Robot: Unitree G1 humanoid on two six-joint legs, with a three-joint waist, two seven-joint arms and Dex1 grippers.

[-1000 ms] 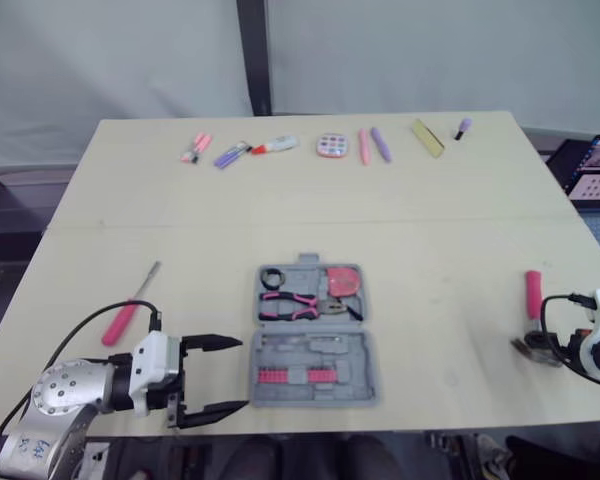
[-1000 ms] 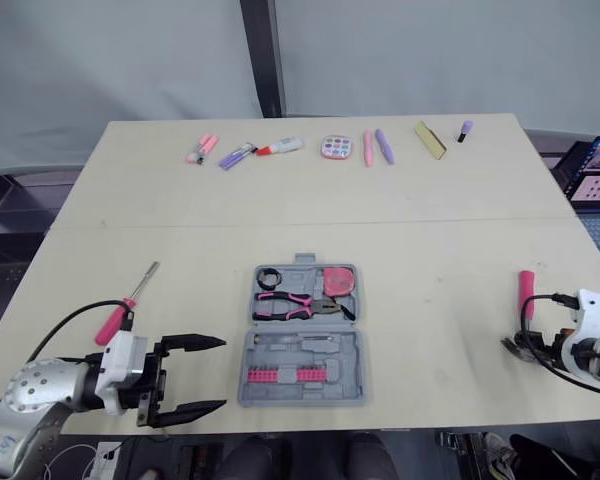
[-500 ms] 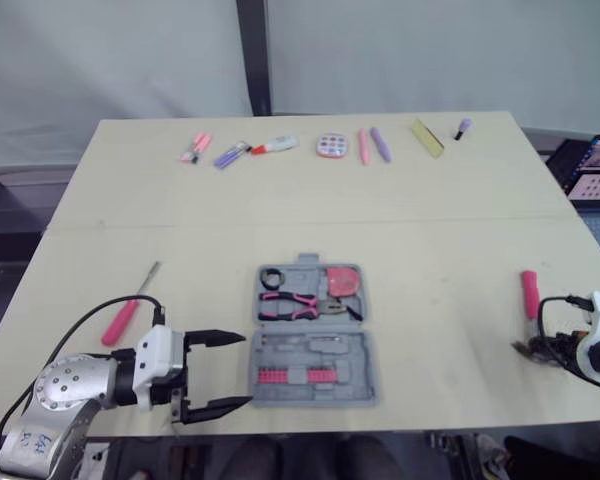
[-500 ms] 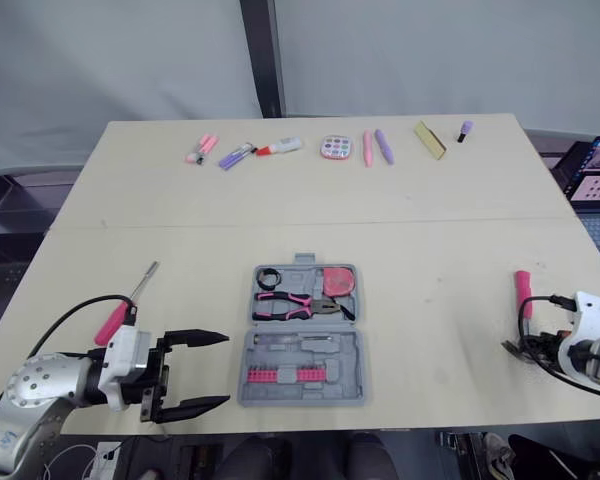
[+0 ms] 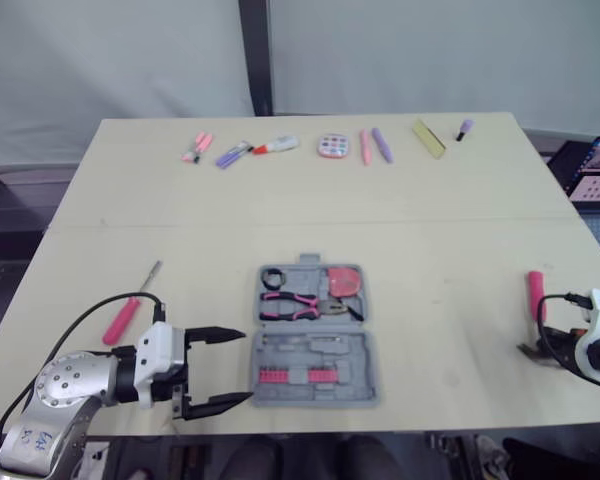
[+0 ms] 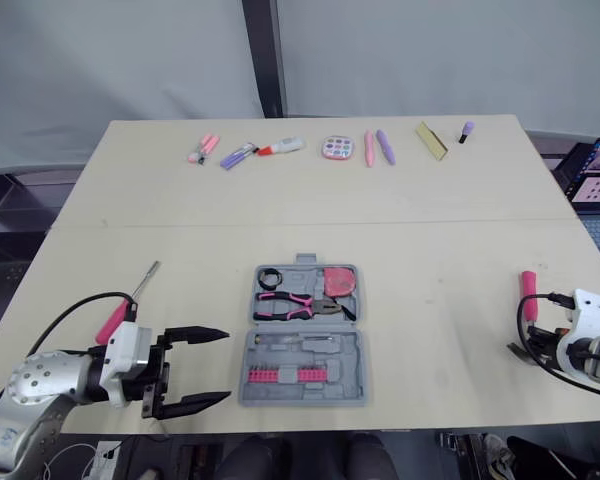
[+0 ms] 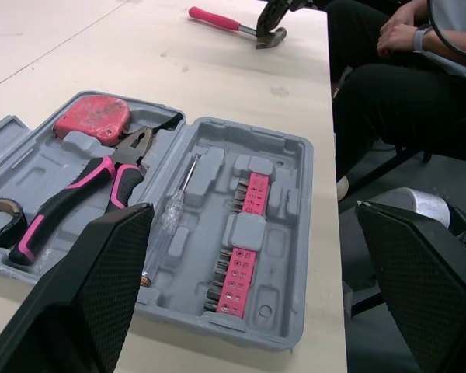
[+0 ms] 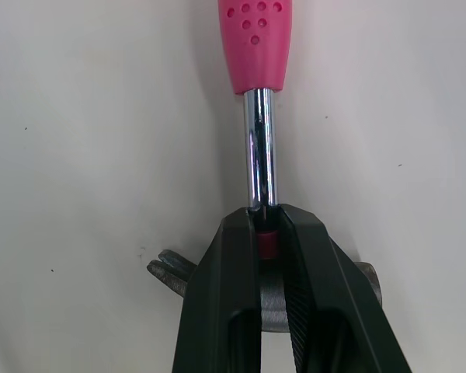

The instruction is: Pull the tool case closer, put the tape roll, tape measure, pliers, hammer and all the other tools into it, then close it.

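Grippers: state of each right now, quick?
Left gripper: open, holding nothing, beside the tool case.
Right gripper: closed on the hammer shaft near its head.

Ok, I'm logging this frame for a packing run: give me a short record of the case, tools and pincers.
case: grey plastic tool case, open flat
inside: pink-handled pliers, black tape roll, red tape measure
loose: pink-handled screwdriver, left of case
left pincer: open, beside case
right pincer: shut on metal shaft of pink-handled hammer
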